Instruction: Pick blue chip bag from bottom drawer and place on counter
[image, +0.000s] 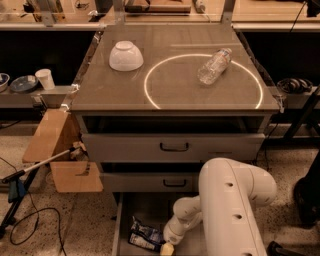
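Your blue chip bag (145, 235) lies in the open bottom drawer (145, 207), toward its left side. Your gripper (167, 248) is down in the drawer just right of the bag; you cannot tell how its jaws stand. On the tabletop (110, 90) sit a white bowl (126, 55) and a bottle (214, 66).

High camera looks down: counter (175, 92) ahead, gripper (167, 248) in bottom drawer (150, 210).

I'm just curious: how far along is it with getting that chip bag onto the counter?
Done: the bottom drawer stands open. In hand: the gripper is down inside it, right beside the blue chip bag, which lies on the drawer floor. Left: lifting it out and setting it on the counter.
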